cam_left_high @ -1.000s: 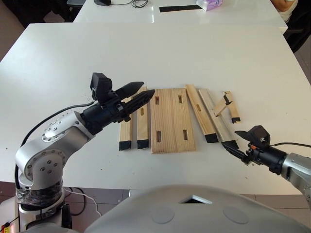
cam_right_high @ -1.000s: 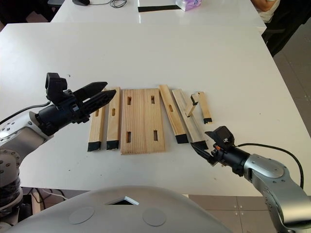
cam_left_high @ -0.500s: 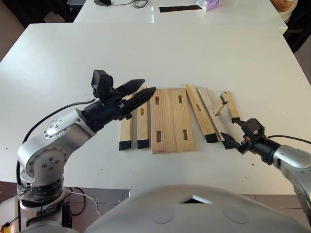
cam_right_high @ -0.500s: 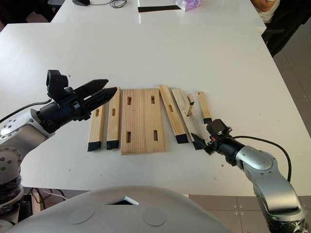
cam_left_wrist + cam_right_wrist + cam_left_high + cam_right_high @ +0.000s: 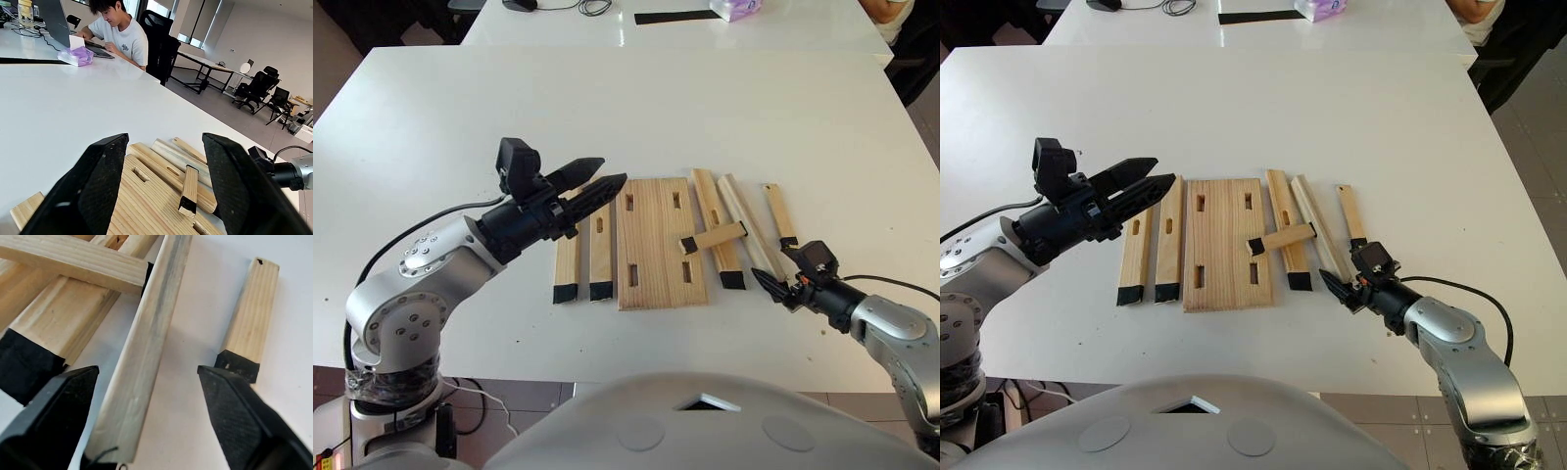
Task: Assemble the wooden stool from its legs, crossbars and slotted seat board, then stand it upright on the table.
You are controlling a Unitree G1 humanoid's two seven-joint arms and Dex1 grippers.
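At centre frame on a white table (image 5: 460, 117), the seat board (image 5: 661, 242) lies flat, with two legs (image 5: 600, 245) just beside it to the left and a tan leg (image 5: 708, 201) and a pale leg (image 5: 756, 250) to the right. One crossbar (image 5: 715, 237) rests across the tan leg, its dark end on the board, and another (image 5: 779, 213) lies at far right. The left gripper (image 5: 610, 172) hovers above the left-hand legs, jaws wide and empty. At lower right, the right gripper (image 5: 770, 285) straddles the pale leg's near end, jaws spread, gripping nothing.

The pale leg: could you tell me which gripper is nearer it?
Right: the right gripper is by the pale leg; the left gripper hovers beyond the seat board.
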